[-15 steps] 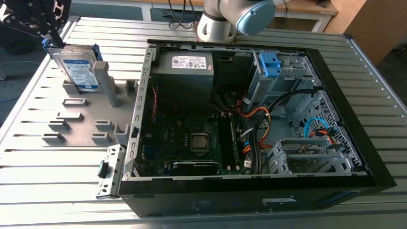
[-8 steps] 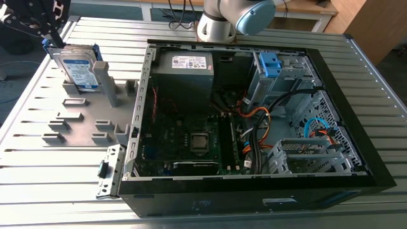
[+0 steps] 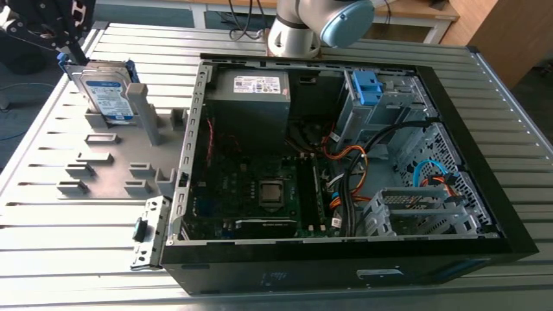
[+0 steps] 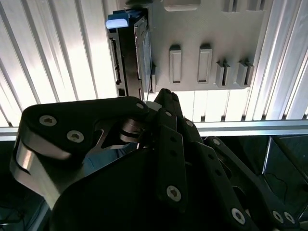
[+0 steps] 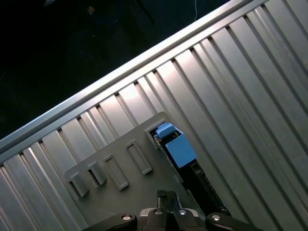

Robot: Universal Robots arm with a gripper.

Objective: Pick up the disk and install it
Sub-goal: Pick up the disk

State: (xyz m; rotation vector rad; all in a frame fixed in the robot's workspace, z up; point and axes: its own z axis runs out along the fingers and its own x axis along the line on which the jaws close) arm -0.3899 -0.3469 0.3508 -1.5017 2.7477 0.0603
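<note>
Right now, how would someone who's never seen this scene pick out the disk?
Find the open computer case; on the exterior view's left of it lies a grey fixture plate. At the plate's far end the disk stands on edge, silver with a white-and-blue label and blue frame, unlike the bare blue clip inside the case.

No print is coming through clearly enough to read. In the exterior view, a white-and-blue label (image 3: 112, 102) is covering the face of the disk (image 3: 97, 76), its lines of dark print blurring together into grey bands. A white sticker (image 3: 260, 84) is sitting on the grey metal box (image 3: 250, 116) inside the open computer case (image 3: 346, 262), carrying small marks and rows of text that are showing too fine to make out. A small pale tag (image 3: 380, 274) is showing on the case's black outer wall, its lettering likewise illegible.
</note>
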